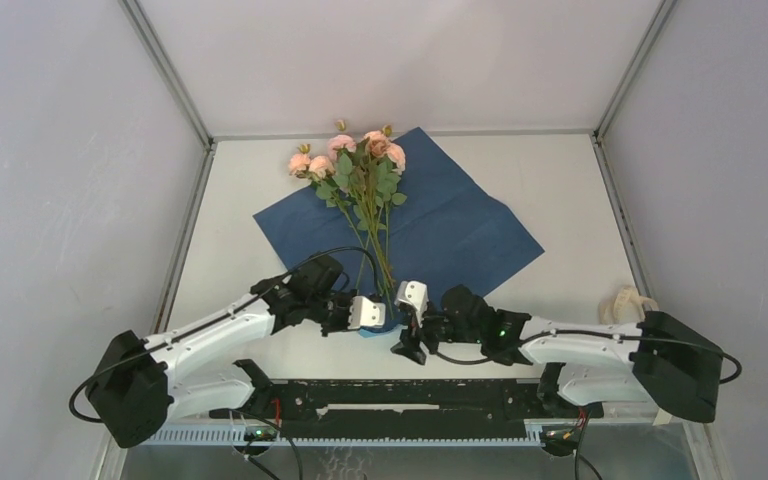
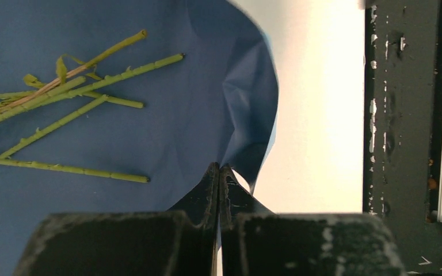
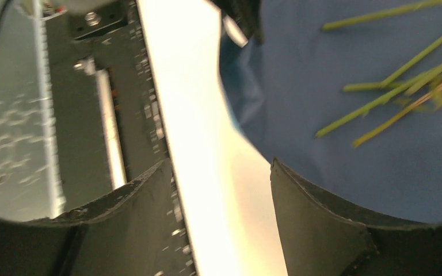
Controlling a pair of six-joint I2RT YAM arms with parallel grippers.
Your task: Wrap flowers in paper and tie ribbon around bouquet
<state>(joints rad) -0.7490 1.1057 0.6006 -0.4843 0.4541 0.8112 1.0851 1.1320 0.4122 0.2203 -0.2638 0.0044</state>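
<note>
With left gripper [image 2: 218, 171] pinching the near corner of the paper [image 2: 149, 115] and right gripper [image 3: 218, 164] spread beside it, ideally drawing that corner gently over the flowers [image 1: 360, 170] lying mid-sheet, not dragging them.

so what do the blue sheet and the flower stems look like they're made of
Paper: looks like thin matte paper, navy on top with a lighter blue back showing at the curled edge. It holds soft creases where the left gripper pinches its corner.
Flower stems: even yellow-green with small regular bumps and blunt cut ends, possibly plastic, though real stems can't be ruled out.
</note>
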